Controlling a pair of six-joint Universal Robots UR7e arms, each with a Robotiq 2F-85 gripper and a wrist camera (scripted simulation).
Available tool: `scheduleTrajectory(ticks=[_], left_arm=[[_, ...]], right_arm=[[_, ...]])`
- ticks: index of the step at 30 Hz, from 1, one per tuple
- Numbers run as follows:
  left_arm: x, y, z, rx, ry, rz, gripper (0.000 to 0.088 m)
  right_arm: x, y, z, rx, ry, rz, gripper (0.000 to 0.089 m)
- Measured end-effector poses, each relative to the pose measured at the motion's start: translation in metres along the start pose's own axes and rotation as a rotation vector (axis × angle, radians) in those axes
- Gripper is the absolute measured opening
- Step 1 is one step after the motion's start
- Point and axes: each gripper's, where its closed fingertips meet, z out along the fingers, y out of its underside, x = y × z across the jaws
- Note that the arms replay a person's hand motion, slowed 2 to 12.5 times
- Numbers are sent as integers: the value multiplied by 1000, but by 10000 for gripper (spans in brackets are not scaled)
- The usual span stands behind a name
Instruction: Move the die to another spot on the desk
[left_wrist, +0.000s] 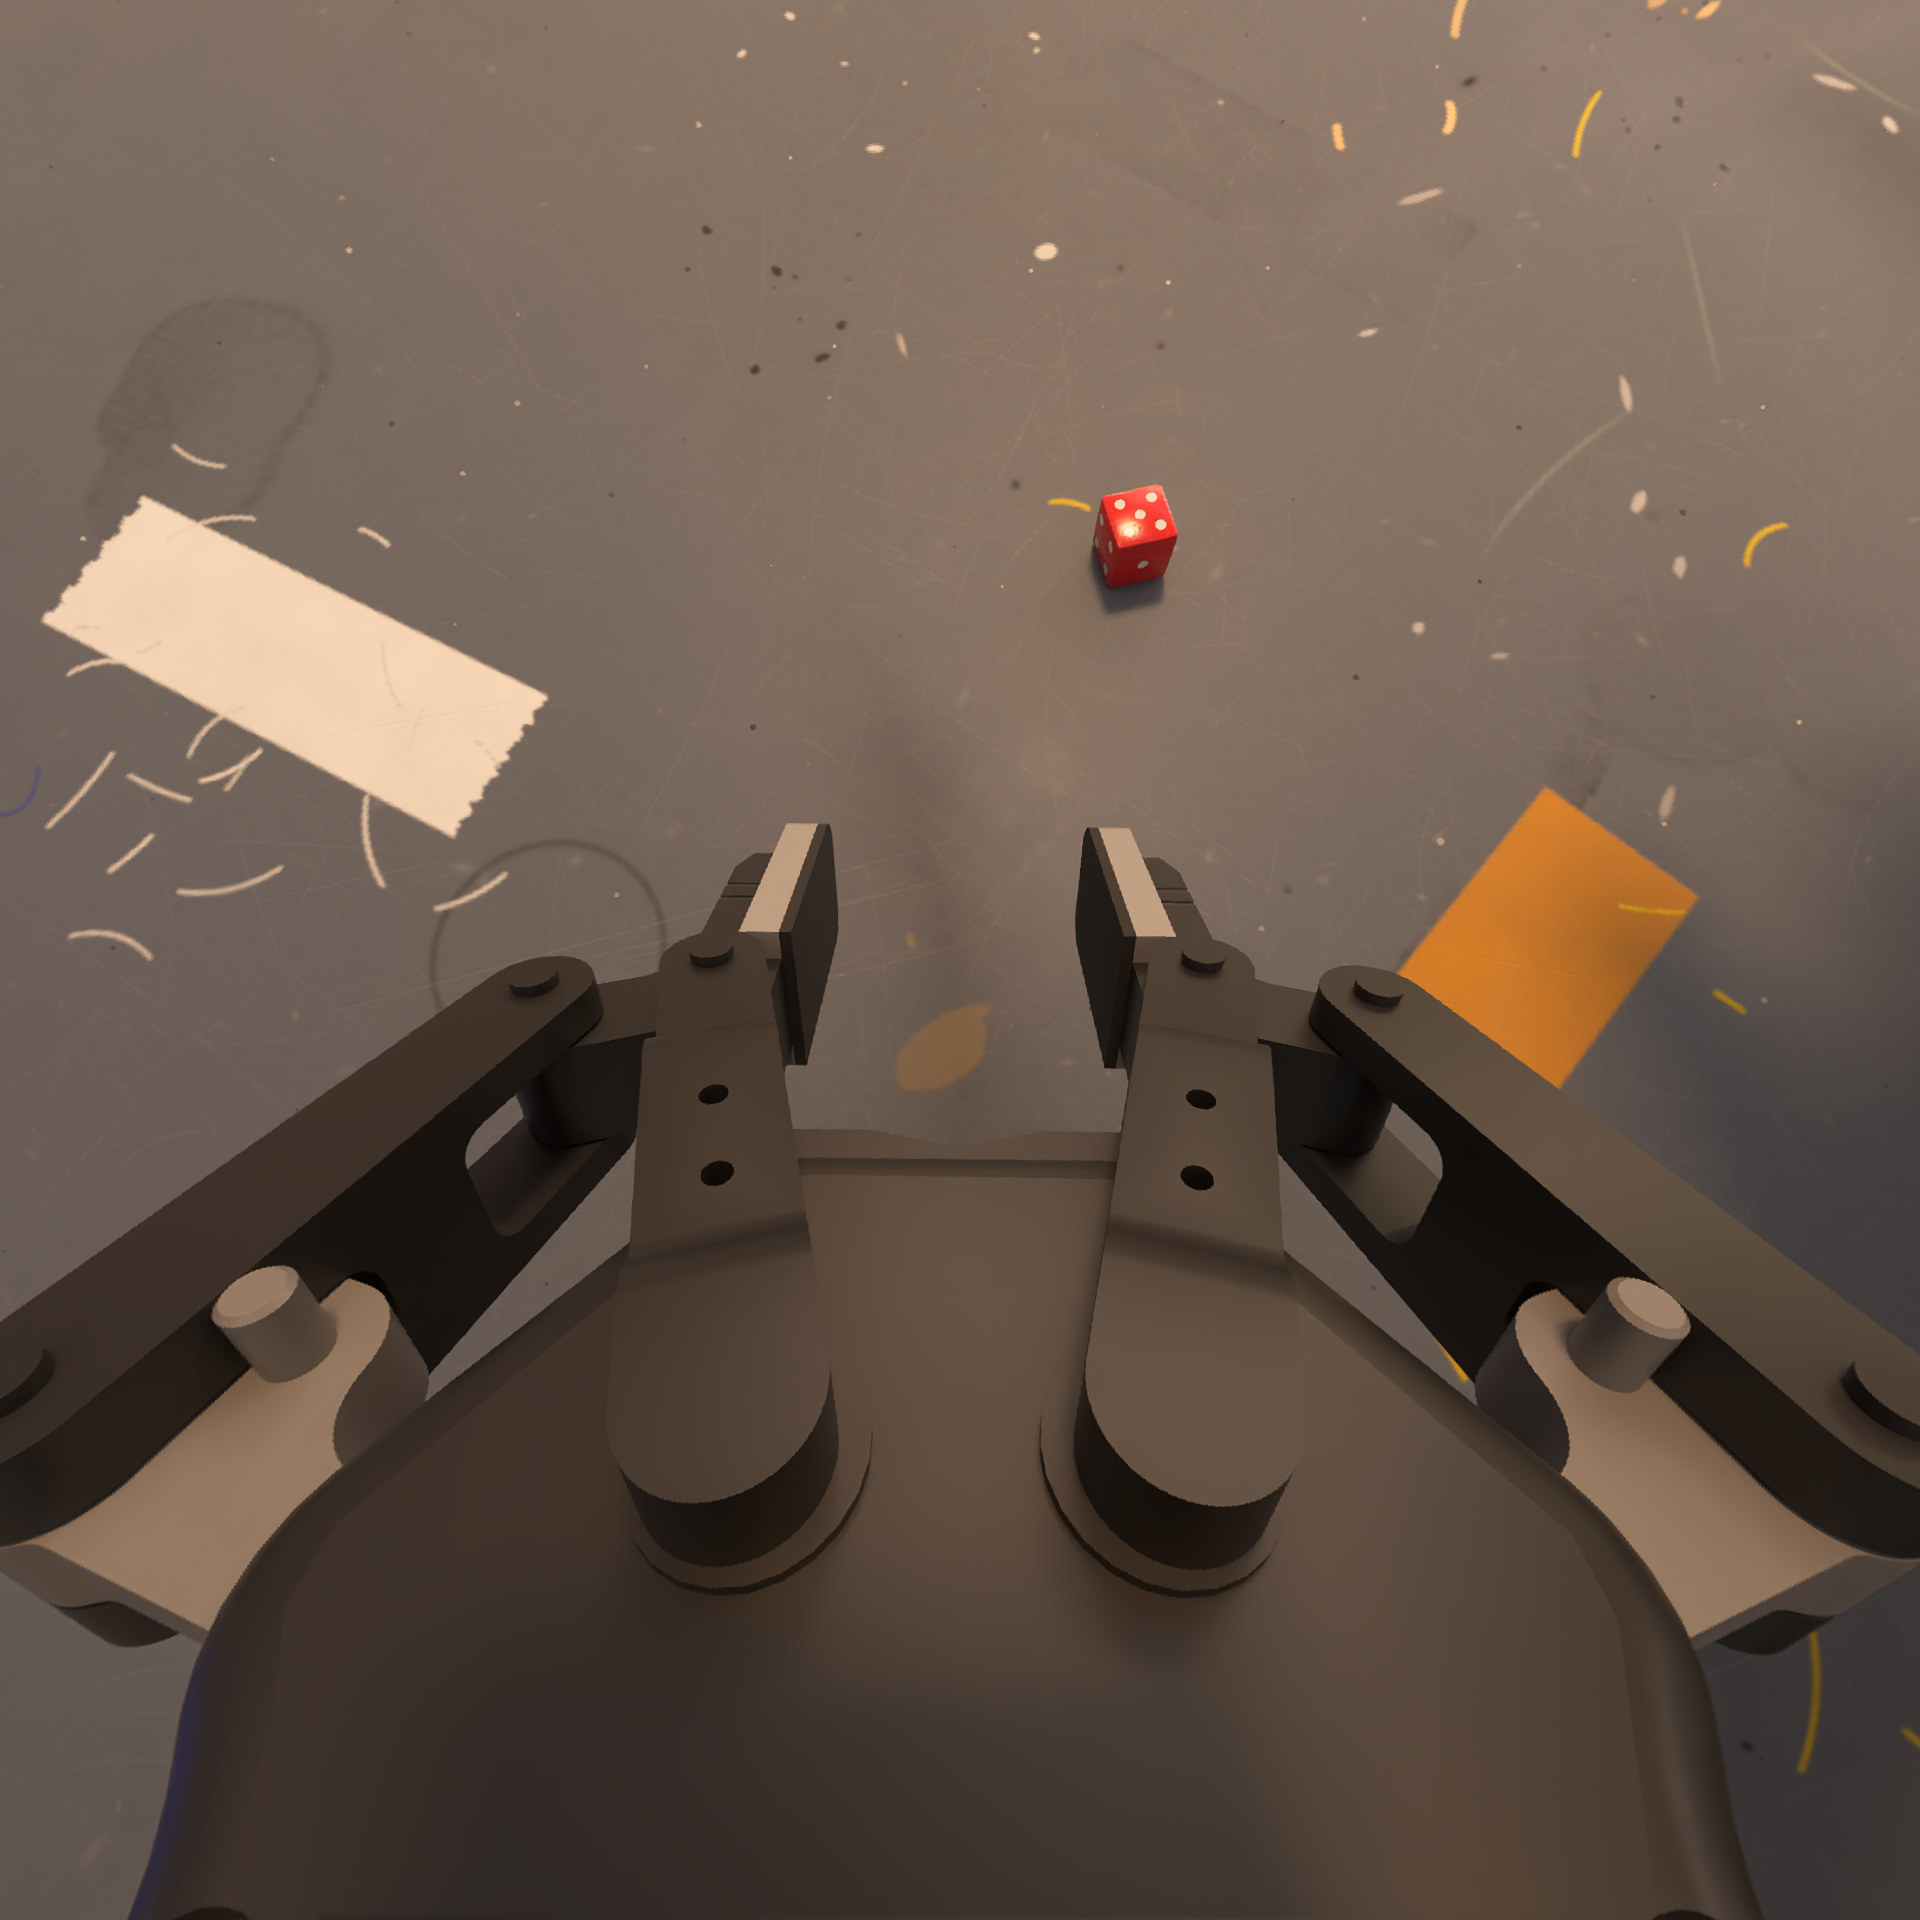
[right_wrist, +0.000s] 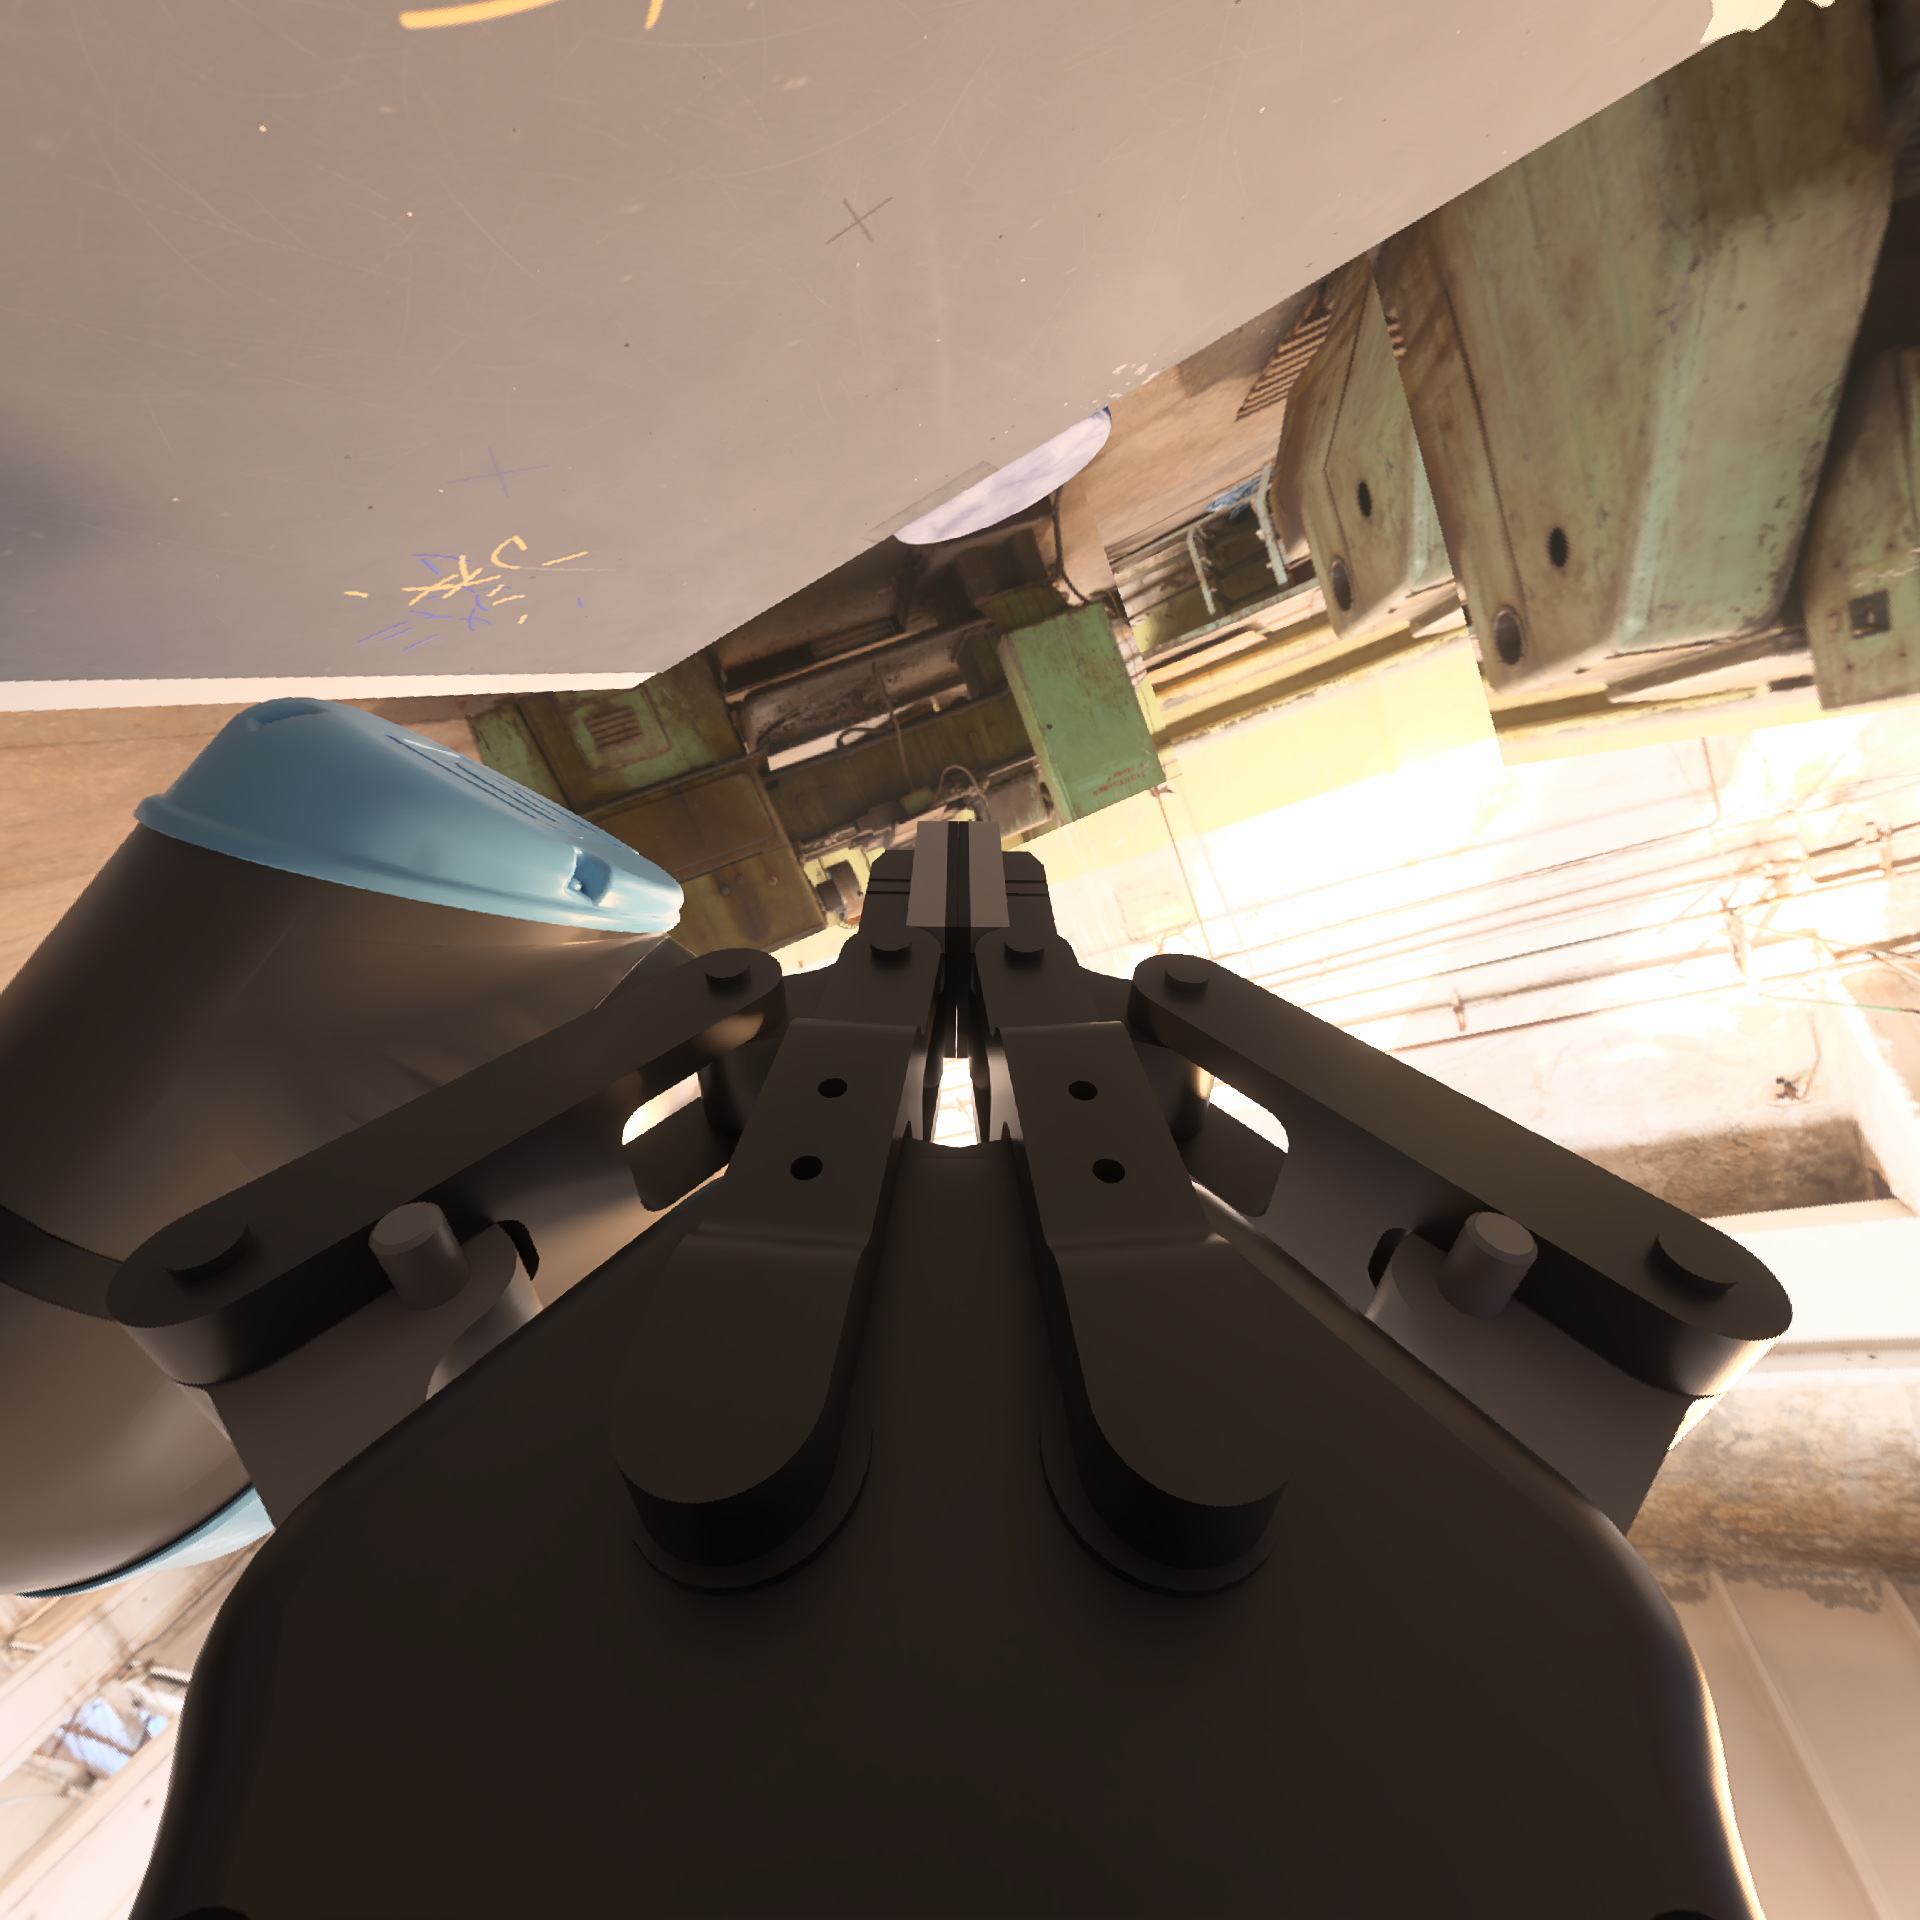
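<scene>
A small red die (left_wrist: 1135, 534) with white pips sits on the grey scratched desk (left_wrist: 831, 364), ahead of my left gripper and a little to the right. My left gripper (left_wrist: 956, 883) is open and empty, held above the desk well short of the die. My right gripper (right_wrist: 956, 873) is shut with nothing between its fingers. It points away past the desk's edge (right_wrist: 1039, 416), and the die does not show in the right wrist view.
A strip of pale tape (left_wrist: 296, 665) lies on the desk at the left. An orange flat patch (left_wrist: 1548, 935) lies at the right. An arm joint with a blue cap (right_wrist: 395, 810) is to the left of my right gripper. Green machinery (right_wrist: 1558, 468) stands beyond the desk.
</scene>
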Motion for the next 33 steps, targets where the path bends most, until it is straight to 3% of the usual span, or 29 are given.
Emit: scheduleTrajectory(ticks=[33], left_arm=[[-1, -6, -5, -2, -33, 16, 421]], right_arm=[[-9, 8, 11, -28, -8, -55, 0]])
